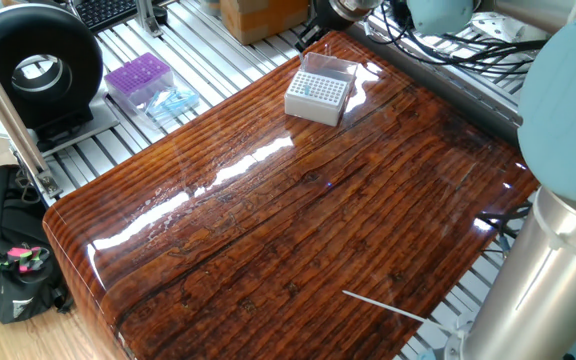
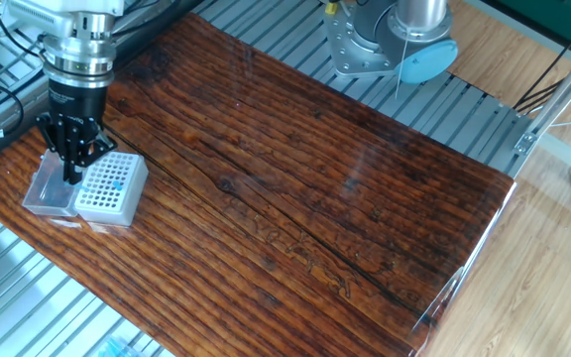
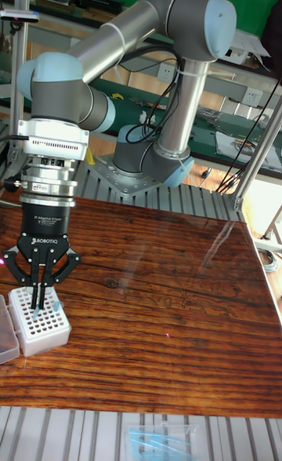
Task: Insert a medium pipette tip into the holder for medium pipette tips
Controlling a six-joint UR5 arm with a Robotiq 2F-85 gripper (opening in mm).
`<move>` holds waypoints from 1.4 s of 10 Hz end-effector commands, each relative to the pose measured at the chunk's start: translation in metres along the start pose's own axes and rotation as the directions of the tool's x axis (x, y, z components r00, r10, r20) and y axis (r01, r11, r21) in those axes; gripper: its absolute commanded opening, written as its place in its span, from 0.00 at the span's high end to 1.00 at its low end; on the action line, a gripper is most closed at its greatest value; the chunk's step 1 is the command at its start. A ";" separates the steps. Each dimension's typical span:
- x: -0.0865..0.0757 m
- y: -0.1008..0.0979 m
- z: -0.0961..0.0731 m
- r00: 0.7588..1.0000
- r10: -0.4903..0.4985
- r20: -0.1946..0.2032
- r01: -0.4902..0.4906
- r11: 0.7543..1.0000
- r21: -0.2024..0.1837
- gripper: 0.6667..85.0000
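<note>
The holder for medium pipette tips (image 2: 112, 188) is a small white rack with a grid of holes, at the table's left end, also seen at the far end in one fixed view (image 1: 318, 96) and at the lower left in the tall view (image 3: 41, 324). A clear plastic lid (image 2: 50, 188) is attached beside it. My gripper (image 3: 37, 295) points down at a slant over the rack's edge nearest the lid, jaws closed together. A slender bluish medium pipette tip (image 3: 35, 312) hangs from between the fingers, its point at the rack's top. In the other fixed view the gripper (image 2: 70, 175) hides the tip.
A purple rack box (image 1: 138, 78) and pale blue pipette tips in clear plastic sit on the slatted bench beyond the table. A thin white cable tie's tail sticks out from the arm. The arm's base (image 2: 385, 45) stands at the back.
</note>
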State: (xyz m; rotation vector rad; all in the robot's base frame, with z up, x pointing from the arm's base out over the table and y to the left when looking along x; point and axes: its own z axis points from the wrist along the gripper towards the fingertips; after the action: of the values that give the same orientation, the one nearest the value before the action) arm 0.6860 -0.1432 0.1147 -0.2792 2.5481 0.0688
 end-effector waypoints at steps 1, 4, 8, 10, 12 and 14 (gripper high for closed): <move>-0.004 0.003 -0.004 1.000 0.013 0.010 -0.013 1.000 -0.014 0.93; -0.008 0.001 -0.003 1.000 0.010 0.013 -0.010 1.000 -0.008 0.93; -0.011 0.000 0.001 1.000 0.005 0.025 -0.005 1.000 -0.005 0.93; -0.008 0.001 0.002 1.000 0.006 0.026 -0.006 1.000 -0.008 0.93; 0.000 0.002 0.001 1.000 -0.005 -0.003 0.005 1.000 -0.013 0.93; 0.001 0.002 0.001 1.000 -0.003 -0.003 0.003 1.000 -0.013 0.93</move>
State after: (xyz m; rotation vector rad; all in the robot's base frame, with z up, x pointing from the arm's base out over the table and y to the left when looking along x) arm 0.6869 -0.1398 0.1128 -0.2969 2.5488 0.0760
